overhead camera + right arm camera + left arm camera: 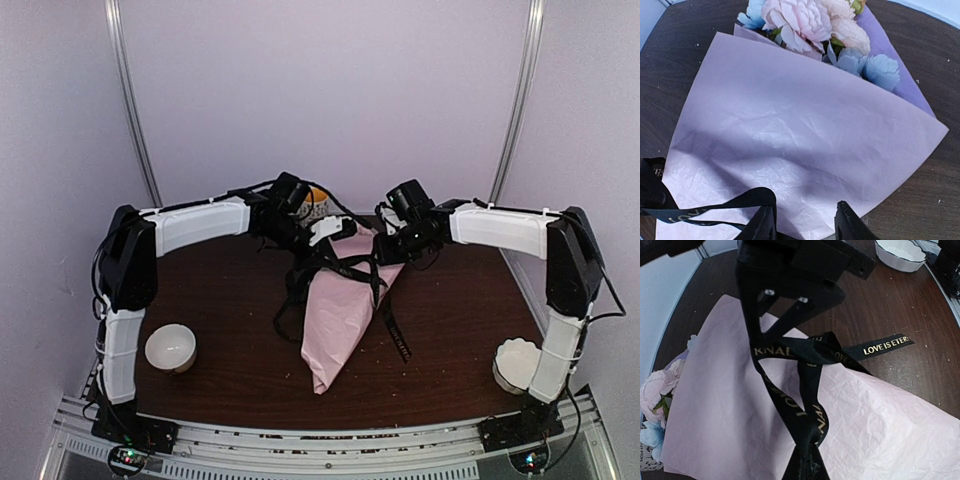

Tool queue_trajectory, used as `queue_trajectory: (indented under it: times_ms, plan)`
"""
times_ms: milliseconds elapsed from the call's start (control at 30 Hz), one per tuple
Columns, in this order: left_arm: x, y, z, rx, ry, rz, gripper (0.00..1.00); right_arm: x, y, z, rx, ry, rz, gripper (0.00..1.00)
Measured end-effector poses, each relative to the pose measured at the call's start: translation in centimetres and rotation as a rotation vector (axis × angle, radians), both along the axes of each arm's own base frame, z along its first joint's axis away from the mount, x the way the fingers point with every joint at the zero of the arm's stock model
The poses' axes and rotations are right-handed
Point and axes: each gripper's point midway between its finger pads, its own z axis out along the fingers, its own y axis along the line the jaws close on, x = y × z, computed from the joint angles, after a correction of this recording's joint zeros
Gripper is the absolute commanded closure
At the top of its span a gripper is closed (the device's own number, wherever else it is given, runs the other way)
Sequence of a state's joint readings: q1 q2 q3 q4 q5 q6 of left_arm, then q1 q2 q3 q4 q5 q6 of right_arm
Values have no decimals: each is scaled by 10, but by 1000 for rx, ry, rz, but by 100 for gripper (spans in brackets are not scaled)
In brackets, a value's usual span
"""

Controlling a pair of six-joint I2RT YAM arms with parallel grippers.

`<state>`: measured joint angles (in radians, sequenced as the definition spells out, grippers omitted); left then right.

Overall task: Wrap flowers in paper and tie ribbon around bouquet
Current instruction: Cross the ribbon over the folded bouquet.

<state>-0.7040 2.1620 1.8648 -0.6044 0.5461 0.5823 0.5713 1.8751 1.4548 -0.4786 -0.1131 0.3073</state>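
On the counter between both arms, bouquet lies tip toward the bases, ribbon crossed over its far half; left claw pinches a ribbon strand, right claw spread, empty, over the paper.

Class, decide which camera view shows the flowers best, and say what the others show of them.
The right wrist view: the flowers fill its top edge, pink and blue blooms sharp. The left wrist view catches a few at its left edge; the top view barely shows them.
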Motion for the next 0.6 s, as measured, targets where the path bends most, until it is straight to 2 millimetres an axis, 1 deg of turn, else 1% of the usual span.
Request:
queue_trajectory:
  times_ms: [100,200,367,433,533,600]
  plan:
    - [-5,-1,1,-17,16,-8,100,1,-4,17,-12,-46,9,65]
    - [-6,0,-2,-18,28,-6,100,-3,-3,24,-27,-77,42,65]
    - [-4,1,-3,-18,34,8,100,-34,2,26,-26,-113,147,64]
    - [-3,1,-3,-18,36,14,100,-42,6,31,-10,-129,181,65]
    - [-2,3,-3,-18,41,22,100,-40,12,37,-9,-151,196,71]
    - [-1,3,-3,-17,42,27,100,-32,11,36,-45,-143,174,72]
